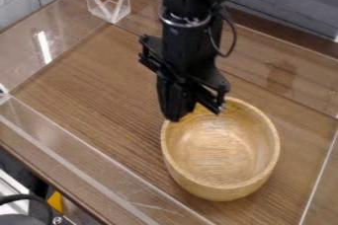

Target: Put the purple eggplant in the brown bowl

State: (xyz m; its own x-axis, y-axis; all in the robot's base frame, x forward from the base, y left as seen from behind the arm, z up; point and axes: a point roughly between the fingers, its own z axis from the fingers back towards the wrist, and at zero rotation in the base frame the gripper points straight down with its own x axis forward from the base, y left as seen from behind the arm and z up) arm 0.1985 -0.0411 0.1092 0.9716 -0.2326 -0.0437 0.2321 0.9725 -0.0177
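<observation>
One brown bowl (220, 153) is seen nearest the camera, standing upright on the wooden table (93, 91), its pale grained inside turned up and its thick rim unbroken all round. Nothing is seen lying in the part of its hollow that shows. One clear plastic wall (53, 160) is set along the near and left edges of the table, and a second clear piece (a small folded stand) (109, 4) is found at the far left corner.

Just behind the bowl, one black gripper (189, 112) is held pointing straight down, its tip level with the far-left rim of the bowl and overlapping it in this view. The jaws are not drawn fully together. Whether anything is pinched between them cannot be told, since the fingertips are dark against the arm's own body.

The purple eggplant cannot be made out: no purple is shown beside or under the gripper, so its place is hidden, presumably behind the black fingers.

Farther back, one robot arm (193, 12) is carried up out of the top edge, with cables trailing beside it.
</observation>
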